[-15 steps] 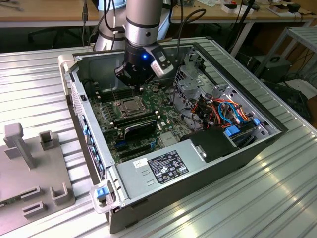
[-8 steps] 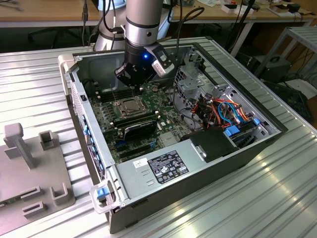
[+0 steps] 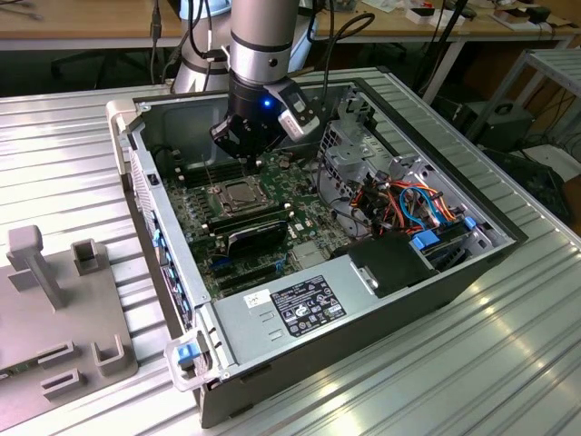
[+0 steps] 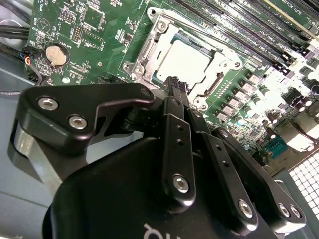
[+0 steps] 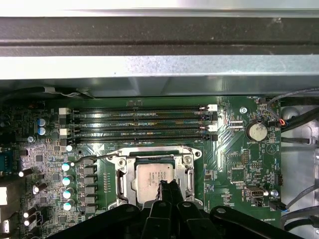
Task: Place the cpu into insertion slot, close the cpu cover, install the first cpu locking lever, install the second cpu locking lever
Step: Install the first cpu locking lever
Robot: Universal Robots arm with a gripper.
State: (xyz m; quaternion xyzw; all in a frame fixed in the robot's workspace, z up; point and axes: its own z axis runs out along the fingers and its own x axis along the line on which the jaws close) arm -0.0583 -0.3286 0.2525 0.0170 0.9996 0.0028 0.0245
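Hovering just above the cpu (image 5: 154,173) under its cpu cover (image 5: 124,175), the closed, empty end effector (image 5: 167,186) could slip sideways and scrape the motherboard (image 5: 239,167).

The arm (image 3: 263,45) reaches straight down, wrist vertical, its claw (image 4: 175,83) pointing downward with fingers (image 4: 174,134) pressed together.
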